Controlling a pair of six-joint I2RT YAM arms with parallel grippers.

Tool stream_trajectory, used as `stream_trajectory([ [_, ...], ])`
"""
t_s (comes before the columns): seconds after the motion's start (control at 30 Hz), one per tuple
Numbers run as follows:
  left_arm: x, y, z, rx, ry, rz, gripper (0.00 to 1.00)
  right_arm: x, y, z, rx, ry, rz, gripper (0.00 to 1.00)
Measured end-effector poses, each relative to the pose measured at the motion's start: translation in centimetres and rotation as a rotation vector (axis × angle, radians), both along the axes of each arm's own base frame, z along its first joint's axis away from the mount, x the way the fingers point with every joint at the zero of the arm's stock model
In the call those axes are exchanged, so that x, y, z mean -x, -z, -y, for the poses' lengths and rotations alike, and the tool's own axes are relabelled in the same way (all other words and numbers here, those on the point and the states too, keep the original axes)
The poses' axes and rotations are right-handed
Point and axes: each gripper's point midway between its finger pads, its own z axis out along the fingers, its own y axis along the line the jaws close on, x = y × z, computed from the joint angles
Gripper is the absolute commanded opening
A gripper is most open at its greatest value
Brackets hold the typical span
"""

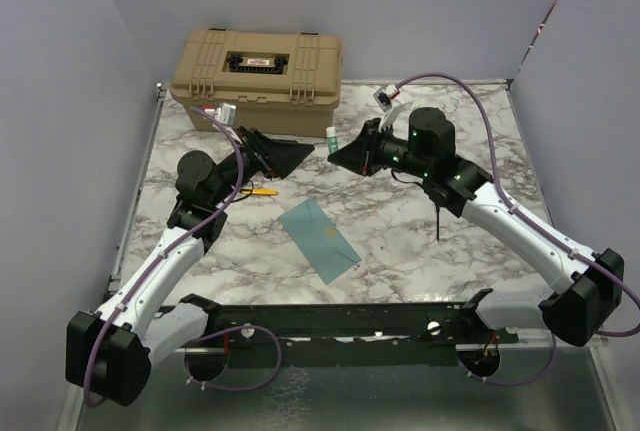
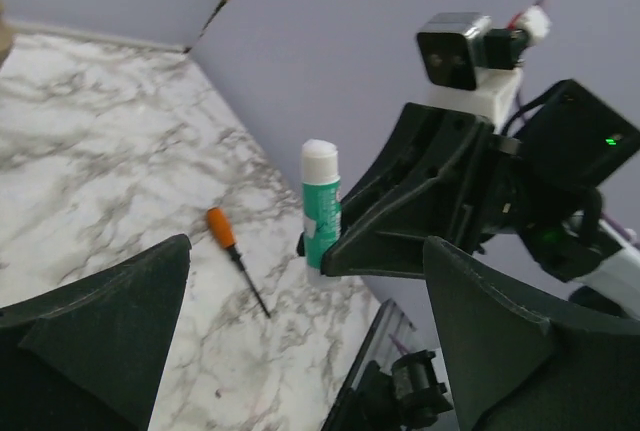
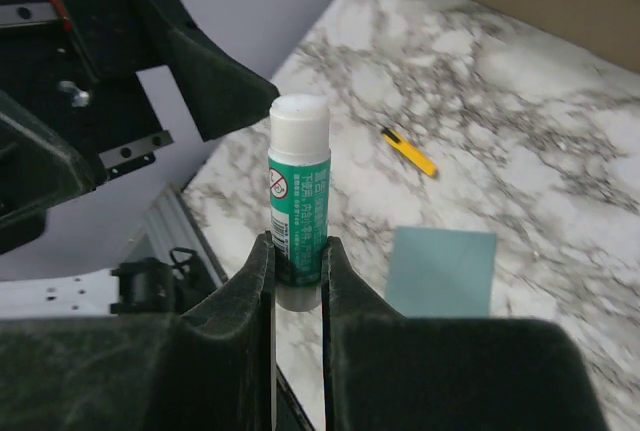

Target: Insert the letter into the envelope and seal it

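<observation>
The teal envelope (image 1: 318, 241) lies flat on the marble table between the two arms; one end of it shows in the right wrist view (image 3: 442, 271). The letter is out of view. My right gripper (image 3: 297, 261) is shut on the lower part of an upright green glue stick (image 3: 298, 186) with a white cap, behind the envelope (image 1: 331, 139). My left gripper (image 1: 275, 156) stands wide open just left of the stick, nothing between its fingers (image 2: 100, 331). Its camera faces the glue stick (image 2: 321, 206) and the right gripper's fingers.
A tan plastic toolbox (image 1: 258, 69) stands at the back left. A yellow cutter (image 1: 258, 191) lies by the left arm. An orange-handled screwdriver (image 2: 235, 256) lies on the table's right side. Purple walls close in the table on three sides.
</observation>
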Motion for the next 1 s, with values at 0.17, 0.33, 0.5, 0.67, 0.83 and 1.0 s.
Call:
stream_trajectory([
  [0.17, 1.2, -4.9, 0.9, 0.121, 0.097, 0.114, 0.81, 1.2, -4.0, -1.6, -0.152, -0.089, 0.019, 0.01],
  [0.33, 1.4, -5.6, 2.0, 0.149, 0.167, 0.121, 0.66, 2.2, -5.4, -2.2, -0.205, -0.150, 0.019, 0.01],
  [0.5, 1.5, -4.6, 3.0, 0.144, 0.213, 0.089, 0.53, 2.8, -6.1, -2.8, -0.226, -0.207, 0.022, 0.01],
  [0.67, 1.3, -4.0, 3.9, 0.138, 0.242, 0.068, 0.34, 2.9, -5.8, -3.2, -0.223, -0.249, 0.013, 0.00],
  [0.83, 1.4, -4.1, 4.5, 0.141, 0.272, 0.067, 0.00, 2.7, -5.1, -3.5, -0.202, -0.272, 0.009, 0.10],
  [1.0, 1.2, -4.0, 4.6, 0.142, 0.273, 0.060, 0.00, 2.5, -4.8, -3.4, -0.185, -0.271, 0.013, 0.42],
])
